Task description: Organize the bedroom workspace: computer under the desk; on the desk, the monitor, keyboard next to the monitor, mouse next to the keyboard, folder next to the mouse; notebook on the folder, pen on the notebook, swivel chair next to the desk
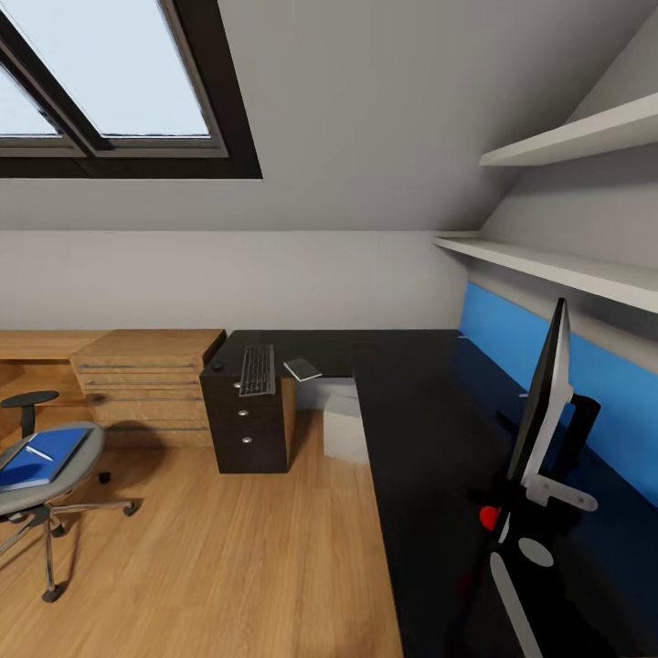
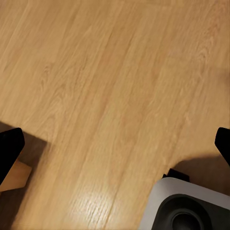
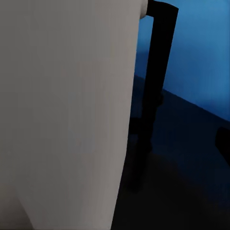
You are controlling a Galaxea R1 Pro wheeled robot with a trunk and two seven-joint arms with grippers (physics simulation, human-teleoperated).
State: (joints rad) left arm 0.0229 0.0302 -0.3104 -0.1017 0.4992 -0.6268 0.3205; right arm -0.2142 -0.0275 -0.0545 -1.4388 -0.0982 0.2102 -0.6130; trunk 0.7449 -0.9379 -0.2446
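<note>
Head view showed the desk, an L-shaped black top with a blue back panel, running from the far wall down the right side. On its right arm the monitor stood edge-on, thin and black with a pale back, and the right gripper was at its lower edge with white parts pressed close to it; whether its jaws were closed on the screen could not be told. In the right wrist view the monitor's pale back sat very close, its black stand beside it. The swivel chair stood on the wood floor at far left, well apart from the desk. A light-wood chest sat just beside the desk's black drawers. The computer rested under the desk. The folder lay on the chair seat with the pen on top. The keyboard lay on the far desk arm, the notebook near it. The left wrist view showed floor, with dark fingertips at opposite edges, spread apart.
</note>
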